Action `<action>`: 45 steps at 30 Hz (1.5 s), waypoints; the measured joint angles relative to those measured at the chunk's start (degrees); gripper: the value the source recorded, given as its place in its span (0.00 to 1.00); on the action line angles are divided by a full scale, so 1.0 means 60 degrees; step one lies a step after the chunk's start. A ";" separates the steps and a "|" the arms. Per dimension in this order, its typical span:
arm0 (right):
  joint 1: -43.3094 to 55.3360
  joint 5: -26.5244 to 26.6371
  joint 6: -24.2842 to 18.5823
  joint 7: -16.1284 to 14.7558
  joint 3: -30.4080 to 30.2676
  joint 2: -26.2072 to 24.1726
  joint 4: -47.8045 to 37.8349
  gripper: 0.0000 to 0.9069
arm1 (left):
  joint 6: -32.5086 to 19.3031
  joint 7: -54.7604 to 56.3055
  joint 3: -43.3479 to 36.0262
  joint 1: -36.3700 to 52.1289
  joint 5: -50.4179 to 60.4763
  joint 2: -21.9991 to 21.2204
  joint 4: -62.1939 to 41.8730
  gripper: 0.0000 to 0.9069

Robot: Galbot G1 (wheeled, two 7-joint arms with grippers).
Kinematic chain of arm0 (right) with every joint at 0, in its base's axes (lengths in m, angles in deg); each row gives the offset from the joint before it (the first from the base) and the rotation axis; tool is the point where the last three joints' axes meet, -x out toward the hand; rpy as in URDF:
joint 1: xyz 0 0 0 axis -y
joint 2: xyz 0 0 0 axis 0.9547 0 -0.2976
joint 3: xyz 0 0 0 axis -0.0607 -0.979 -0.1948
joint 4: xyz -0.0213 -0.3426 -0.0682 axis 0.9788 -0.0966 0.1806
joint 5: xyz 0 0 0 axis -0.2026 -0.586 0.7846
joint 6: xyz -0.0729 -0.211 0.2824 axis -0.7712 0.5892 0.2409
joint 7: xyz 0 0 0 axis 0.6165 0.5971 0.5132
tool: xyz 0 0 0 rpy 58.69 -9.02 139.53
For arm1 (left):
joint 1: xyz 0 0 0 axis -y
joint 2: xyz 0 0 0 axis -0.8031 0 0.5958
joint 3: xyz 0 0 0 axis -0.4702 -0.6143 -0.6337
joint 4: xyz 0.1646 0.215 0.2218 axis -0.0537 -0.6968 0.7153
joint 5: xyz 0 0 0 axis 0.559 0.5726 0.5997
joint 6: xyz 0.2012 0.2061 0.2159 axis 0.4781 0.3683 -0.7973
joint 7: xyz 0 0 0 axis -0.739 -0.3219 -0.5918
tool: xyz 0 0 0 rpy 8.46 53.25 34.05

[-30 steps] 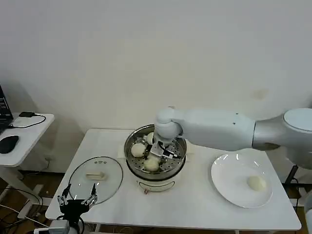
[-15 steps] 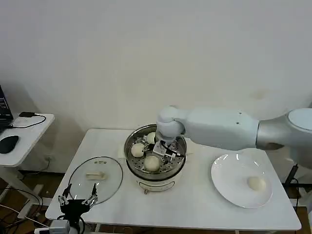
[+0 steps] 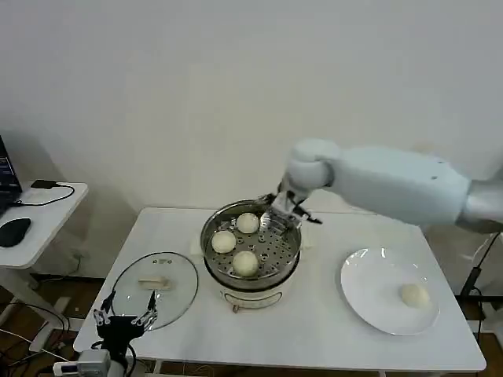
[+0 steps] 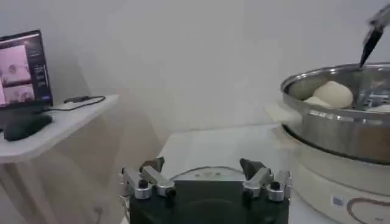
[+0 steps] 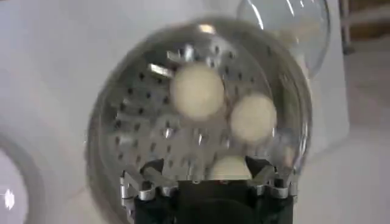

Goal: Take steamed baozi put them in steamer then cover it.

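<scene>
Standing near the middle of a white table, the steamer holds three steamed baozi on its perforated tray. A fourth bun is seen on a white plate toward the table's right edge, well apart from the steamer. The cover lies flat by the left edge, near the front corner, its cream handle facing up.

The right end effector is held above the steamer's far rim, its fingers apart and gripping nothing. The left end effector is parked high at the table's front left corner, just in front of the cover, with fingers spread and empty. Nothing is seen between the steamer and the plate or the cover.

A side desk with a mouse and a screen edge stands off to the left.

Compared with a second ago, the right end effector has been lifted out of the steamer and drawn back toward the far edge, leaving the third bun on the tray.
</scene>
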 measured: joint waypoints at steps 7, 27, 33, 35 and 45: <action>-0.0384 0.0002 0.0916 -0.0190 0.0434 -0.1926 0.0158 1.00 | 0.0006 -0.0031 -0.0181 0.0101 0.0032 0.0157 0.0013 1.00; -0.5911 -0.0518 0.2153 -0.0441 0.4569 -0.5815 0.0244 1.00 | 0.0019 -0.0127 -0.0512 -0.0036 0.0312 0.0194 -0.0035 1.00; -0.7481 -0.0741 0.2354 -0.0339 0.5885 -0.5971 -0.0108 1.00 | 0.0020 -0.0132 -0.0472 -0.0081 0.0312 0.0197 -0.0044 1.00; -0.7806 -0.0775 0.2420 -0.0305 0.6170 -0.5910 -0.0258 1.00 | 0.0020 -0.0132 -0.0473 -0.0085 0.0315 0.0182 -0.0051 1.00; -0.8715 -0.1111 0.2528 -0.0172 0.6901 -0.5466 -0.0953 1.00 | 0.0019 -0.0132 -0.0416 -0.0133 0.0333 0.0094 -0.0083 1.00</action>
